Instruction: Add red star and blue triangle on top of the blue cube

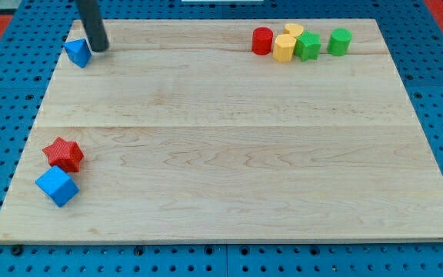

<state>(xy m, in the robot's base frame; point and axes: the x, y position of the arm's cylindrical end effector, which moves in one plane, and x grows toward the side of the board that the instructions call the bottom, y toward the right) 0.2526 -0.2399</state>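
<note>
Pale wooden counter (229, 138) on blue pegboard. No jaws; my tip (99, 48) just right of blue triangle (77, 52), far above blue cube (57, 186). Red star (64, 154) touches cube's top. Blocks likely light, rigid, slippery: push triangle's top face.

The dark rod (92, 23) runs off the view's top edge, so its upper part is cut off. A yellow block (294, 30) sits half hidden behind the yellow one (284, 48) and the green one (308, 46), its shape unclear.

Red star (63, 154) touches blue cube (57, 186); blue triangle (77, 52) lies well apart.
</note>
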